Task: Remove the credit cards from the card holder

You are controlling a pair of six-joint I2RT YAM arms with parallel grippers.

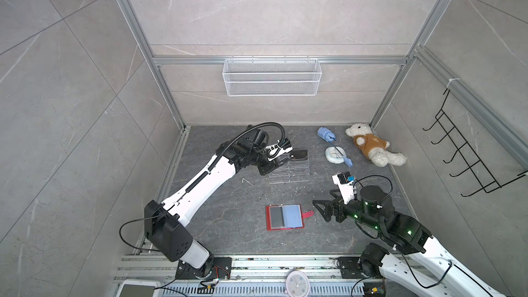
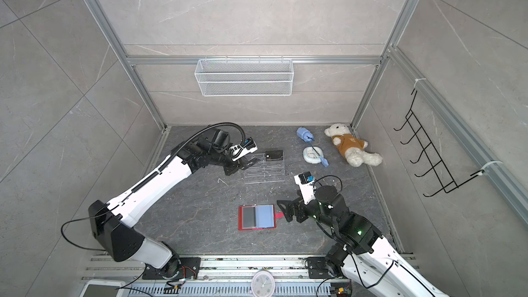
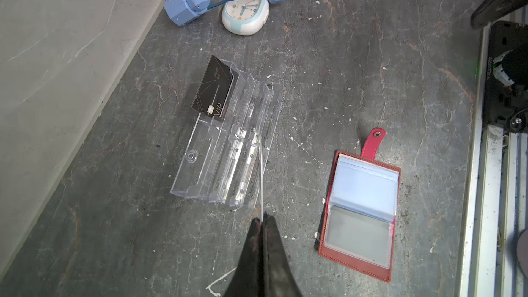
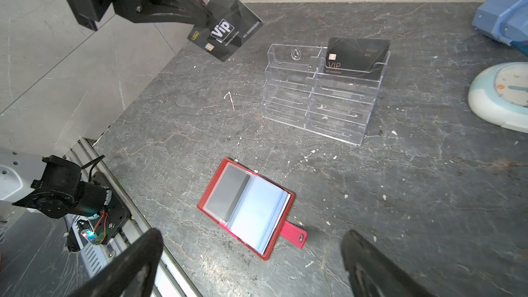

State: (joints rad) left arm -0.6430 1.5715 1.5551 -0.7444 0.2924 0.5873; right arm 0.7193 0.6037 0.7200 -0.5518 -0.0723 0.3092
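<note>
My left gripper [image 4: 205, 14] was pinched tight on the Vip card [image 4: 228, 27] by the clear stand [image 4: 314, 95], while my right gripper [image 4: 253, 237] hung wide open near the open card holder [image 4: 245, 207].

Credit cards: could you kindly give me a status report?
Left gripper shut on Vip card, by clear stand. Right gripper open, near card holder. Other card in stand's top tier. Nothing in the way.

The card holder [image 4: 248, 207] looks like red stitched leather (clear plastic sleeves inside); the tiered stand [image 4: 320, 101] is glossy clear acrylic, the tabletop [image 4: 414, 195] matt veined stone.
</note>
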